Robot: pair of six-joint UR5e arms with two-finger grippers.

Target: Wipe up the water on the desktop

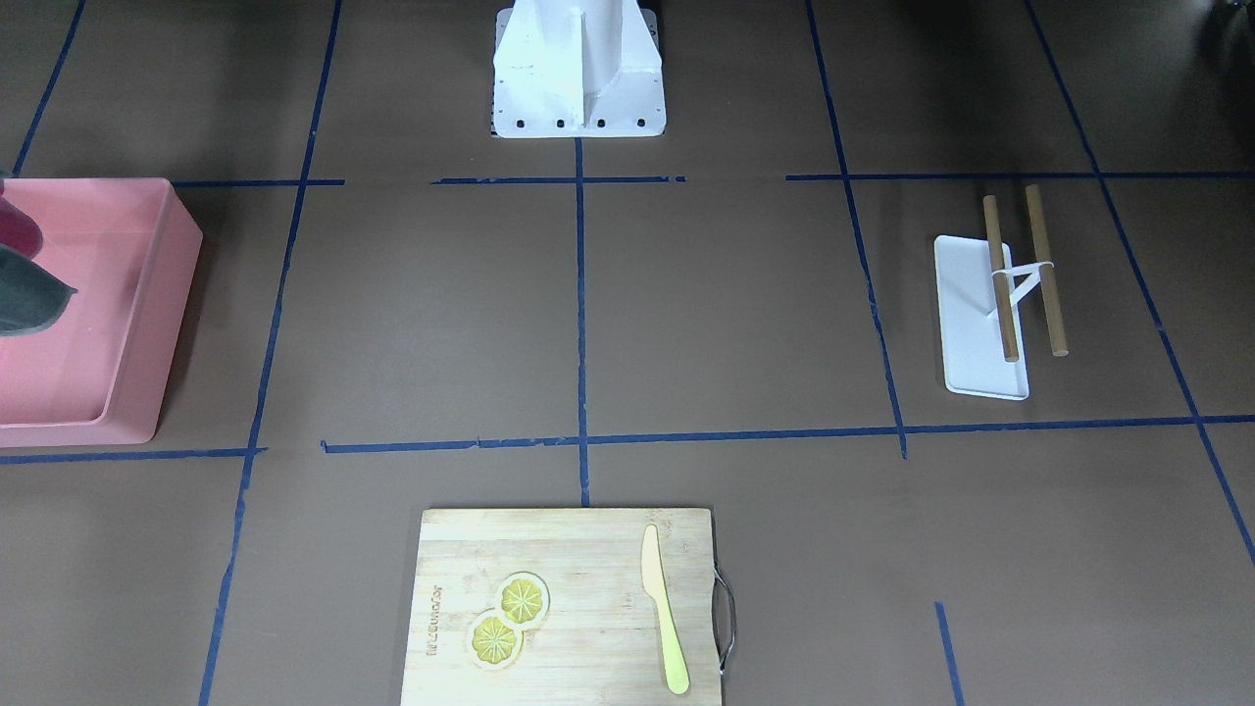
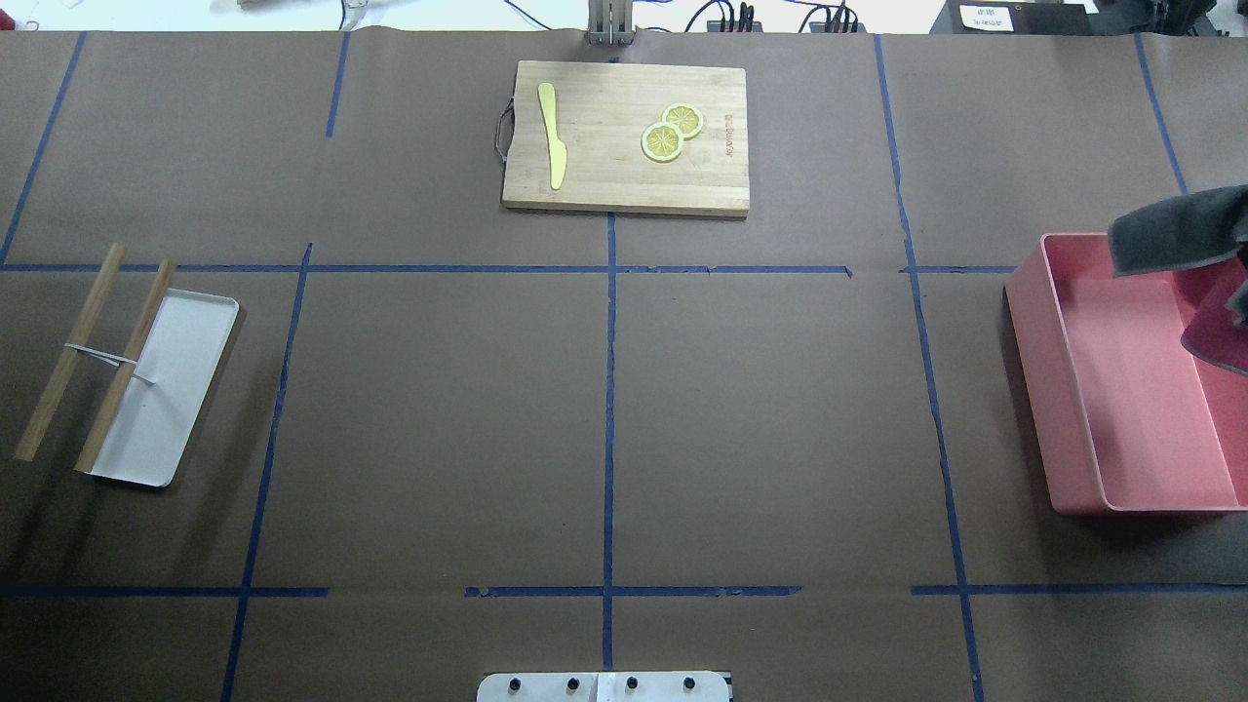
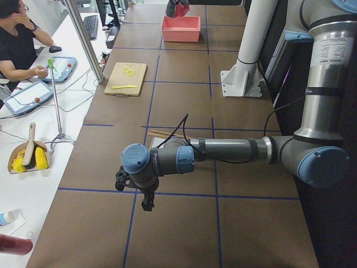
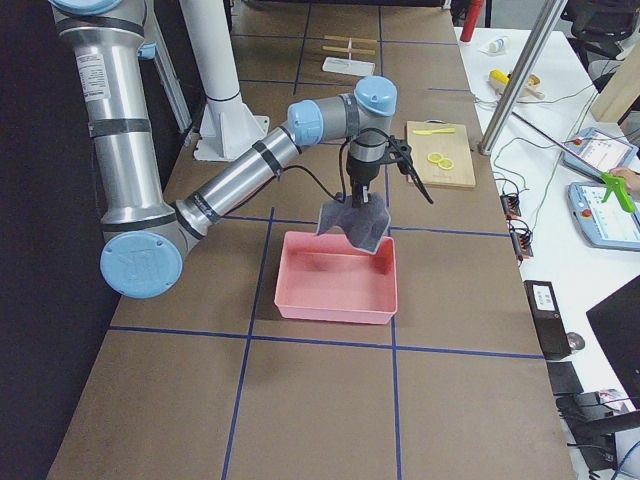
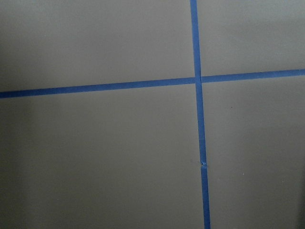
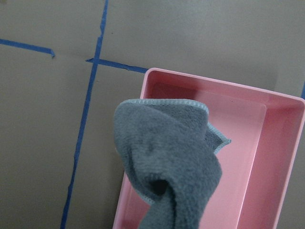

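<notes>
Across every view, the desktop [image 2: 439, 419]: flat, matte dark brown, cut into large rectangles by blue tape [image 2: 609, 409]. Lit evenly, with soft shadows at both ends.

Above its right end, a grey cloth [image 6: 167, 152], bunched and hanging over a pink tray [image 2: 1058, 409]. Directly under the right gripper [image 4: 362, 195] in the right side view. The gripper is clenched on the cloth. Beside the grey, a dark red fold [image 2: 1214, 336]; unclear whether part of the same cloth.

At the opposite end, the left gripper [image 3: 146, 205], pointing down above a tape crossing, arm stretched low and level over the desktop. Released or clenched: cannot tell from that side view.

Near that arm, a white rack [image 2: 166, 390] with two wooden rods [image 2: 68, 351] lying side by side, joined by a white bracket, one rod over the rack's edge and one just off it.

On the far middle edge, a cutting board [image 2: 604, 166], pale wood, metal handle on one short side. On it, a yellow knife [image 2: 553, 132] and two overlapping lemon slices [image 2: 663, 142], well apart from each other.

On the near middle edge, a white base [image 1: 578, 78], bolted down on a tape line.

Beyond the board, a white bench [image 3: 72, 50] with cables, a keyboard and handheld control panels. Seated there, an operator [image 3: 19, 39] in black.
</notes>
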